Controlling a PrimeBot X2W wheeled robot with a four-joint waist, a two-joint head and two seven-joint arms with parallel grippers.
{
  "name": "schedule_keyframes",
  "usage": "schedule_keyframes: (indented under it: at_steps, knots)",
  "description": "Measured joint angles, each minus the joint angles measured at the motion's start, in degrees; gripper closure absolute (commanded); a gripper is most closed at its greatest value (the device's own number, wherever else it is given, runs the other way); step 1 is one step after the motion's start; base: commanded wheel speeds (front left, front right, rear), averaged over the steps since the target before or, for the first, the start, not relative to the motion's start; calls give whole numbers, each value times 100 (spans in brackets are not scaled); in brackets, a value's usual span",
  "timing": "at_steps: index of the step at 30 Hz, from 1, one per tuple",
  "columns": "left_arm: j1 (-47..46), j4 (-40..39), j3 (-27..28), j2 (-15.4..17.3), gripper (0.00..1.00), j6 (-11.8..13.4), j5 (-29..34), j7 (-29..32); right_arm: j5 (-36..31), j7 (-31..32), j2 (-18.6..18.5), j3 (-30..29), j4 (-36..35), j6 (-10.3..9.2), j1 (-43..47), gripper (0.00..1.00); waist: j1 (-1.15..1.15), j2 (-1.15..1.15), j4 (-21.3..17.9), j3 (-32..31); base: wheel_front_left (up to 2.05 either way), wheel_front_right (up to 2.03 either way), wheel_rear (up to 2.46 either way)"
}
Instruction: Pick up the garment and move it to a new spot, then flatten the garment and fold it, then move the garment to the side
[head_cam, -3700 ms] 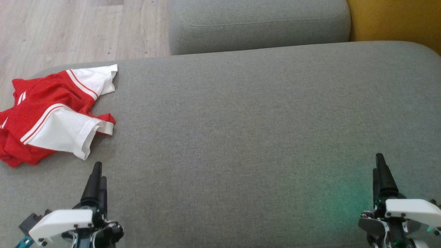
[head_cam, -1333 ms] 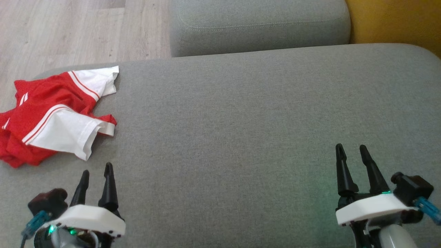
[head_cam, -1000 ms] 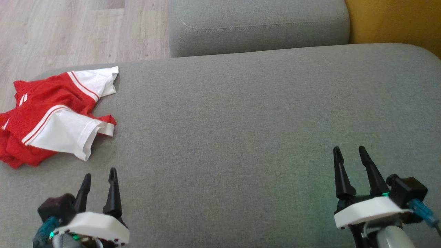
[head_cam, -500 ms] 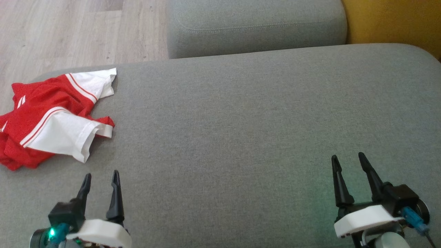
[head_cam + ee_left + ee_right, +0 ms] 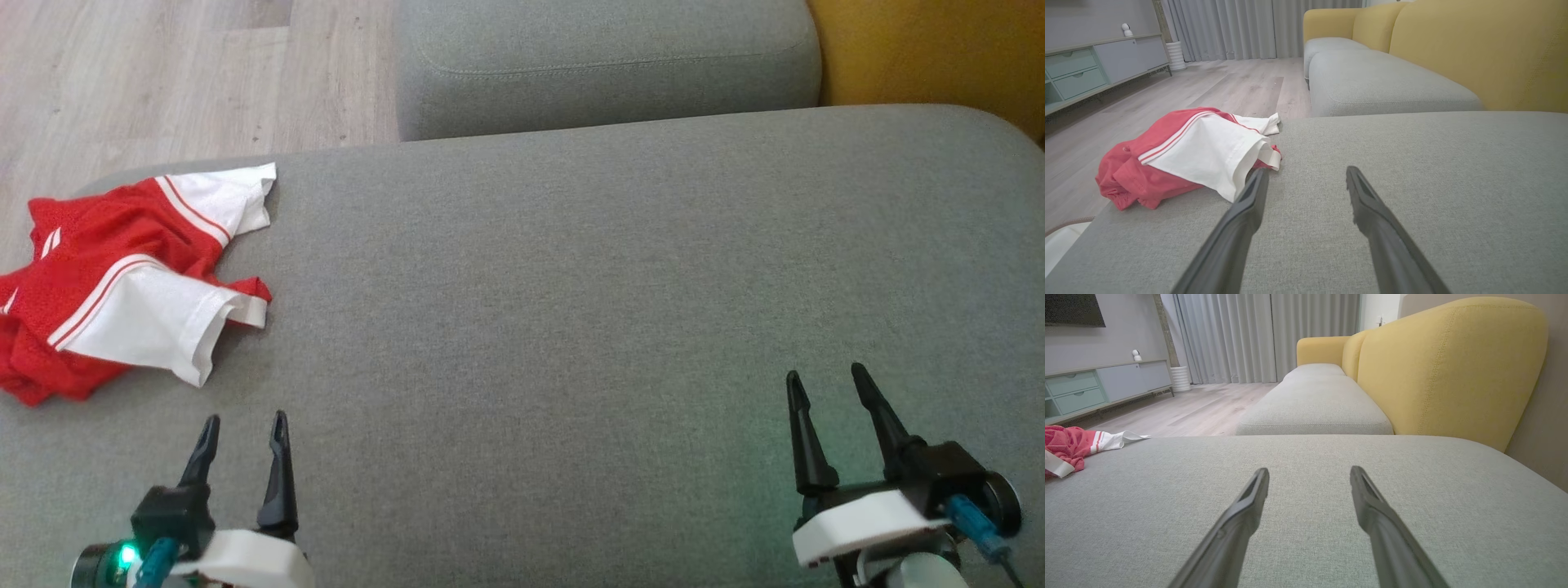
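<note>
Most of the grey cushion [image 5: 571, 286] lies bare, from its middle across to its rounded right end below the yellow backrest [image 5: 931, 49]. Its far edge meets a second grey cushion [image 5: 604, 57] toward the right and drops to the wooden floor [image 5: 163, 73] toward the left. The garment [image 5: 122, 286], red with white panels and thin stripes, lies crumpled at the cushion's far left corner. Its red bunch seems to reach the left edge, though the head view cuts it off there. The left gripper [image 5: 245, 416] is well above the cushion just on the near side of the garment, its jaws spread wide and holding nothing. In the left wrist view one finger [image 5: 1249, 200] points at the white hem, and the head view shows a strip of cushion between them. The right gripper [image 5: 824, 372] is well apart on the right side, likewise spread wide and empty, its fingers aimed over bare fabric.
</note>
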Motion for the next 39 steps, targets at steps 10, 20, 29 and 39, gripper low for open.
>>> schedule_keyframes:
  at_steps: [10,20,29,39]
  knots:
    - [1,87,-2,0,0,-7,-60,0,57,0,25,-19,91,0,0,0,0,0,10,12,0,0,0]
    - [-32,140,-88,-1,0,-57,-110,8,46,0,27,7,70,0,44,0,0,0,459,-13,0,0,0]
    - [37,176,-22,53,0,-21,-215,8,48,-10,46,222,64,0,132,0,0,0,1562,-83,0,0,0]
    - [348,32,43,164,0,-11,-379,34,48,-14,52,563,101,0,52,0,0,0,2250,-76,0,0,0]
